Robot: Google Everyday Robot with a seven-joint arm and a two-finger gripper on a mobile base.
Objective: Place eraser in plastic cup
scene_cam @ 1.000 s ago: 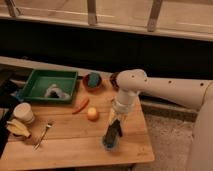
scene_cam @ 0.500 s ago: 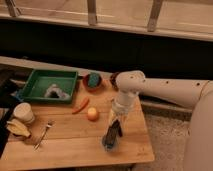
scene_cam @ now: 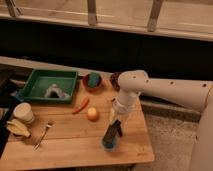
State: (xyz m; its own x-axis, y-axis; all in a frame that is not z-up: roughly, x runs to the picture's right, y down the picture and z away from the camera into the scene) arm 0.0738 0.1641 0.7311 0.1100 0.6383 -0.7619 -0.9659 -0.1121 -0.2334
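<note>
The translucent blue plastic cup (scene_cam: 109, 144) stands on the wooden table (scene_cam: 65, 145) near its front right. The black eraser (scene_cam: 113, 132) stands tilted, with its lower end in the cup and its upper end leaning right, up to my gripper. My gripper (scene_cam: 119, 120) hangs straight down from the white arm (scene_cam: 165, 92), right above the cup and at the eraser's upper end. The grip on the eraser is hidden.
A yellow-orange ball (scene_cam: 92, 114) and a carrot (scene_cam: 80, 105) lie left of the gripper. A green tray (scene_cam: 35, 92) and a red bowl with teal contents (scene_cam: 92, 80) stand at the back. A cream cup (scene_cam: 23, 111), a yellow item (scene_cam: 17, 128) and a fork (scene_cam: 43, 134) lie at the left.
The gripper and eraser stay over the blue cup with only a slight shift; the eraser now leans a little more with its lower end in the cup.
</note>
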